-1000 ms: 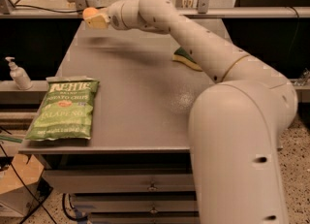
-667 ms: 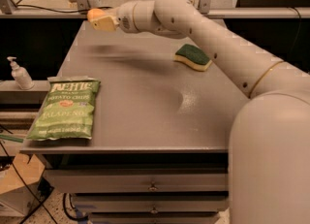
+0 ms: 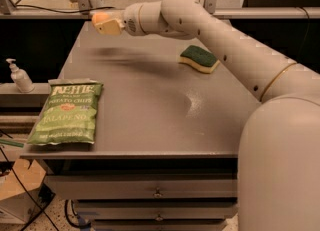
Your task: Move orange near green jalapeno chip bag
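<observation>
Pincer point(image 3: 106, 23) hangs above the far left corner of the table point(image 3: 150, 120), high enough for a carry. The green jalapeno chip bag point(image 3: 67, 113) lies flat at the near left corner, sealed, contents unseen. A sponge point(image 3: 199, 58) sits toward the far right edge. The orange point(image 3: 100, 17) is clamped in the pincer.

Dim light, soft shadow below gripper point(image 3: 107, 24), far-left table point(image 3: 150, 120)

My gripper point(image 3: 106, 23) hangs over the table's point(image 3: 150, 125) far-left corner, blurred. The orange point(image 3: 100, 16) clamped in it is partly hidden, a good part of it shows. Far below-right, my robot body point(image 3: 280, 170) is cut by the right and bottom edges. Fine print on the green jalapeno chip bag point(image 3: 67, 112) below is unreadable.
</observation>
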`<state>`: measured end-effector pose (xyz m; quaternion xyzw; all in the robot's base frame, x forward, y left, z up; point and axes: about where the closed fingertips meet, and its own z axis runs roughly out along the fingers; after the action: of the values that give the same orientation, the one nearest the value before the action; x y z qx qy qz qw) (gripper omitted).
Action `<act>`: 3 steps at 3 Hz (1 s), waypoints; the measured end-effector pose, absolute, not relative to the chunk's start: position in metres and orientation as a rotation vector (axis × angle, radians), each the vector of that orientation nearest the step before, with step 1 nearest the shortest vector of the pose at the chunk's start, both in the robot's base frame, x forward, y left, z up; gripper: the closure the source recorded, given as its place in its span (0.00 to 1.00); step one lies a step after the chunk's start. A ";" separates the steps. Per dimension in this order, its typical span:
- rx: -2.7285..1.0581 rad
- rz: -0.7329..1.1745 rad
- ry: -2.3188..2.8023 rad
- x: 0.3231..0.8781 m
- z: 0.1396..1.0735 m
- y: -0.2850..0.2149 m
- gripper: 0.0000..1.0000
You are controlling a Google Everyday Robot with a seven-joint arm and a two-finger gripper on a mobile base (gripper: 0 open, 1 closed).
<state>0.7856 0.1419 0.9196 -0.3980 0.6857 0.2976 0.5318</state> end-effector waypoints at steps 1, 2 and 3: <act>-1.032 0.681 1.655 0.762 0.916 0.142 1.00; -1.108 0.666 1.670 0.725 0.908 0.138 1.00; -1.189 0.688 1.683 0.685 0.893 0.141 1.00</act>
<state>0.6854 0.1407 0.8928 -0.4844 0.6853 0.2804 0.4659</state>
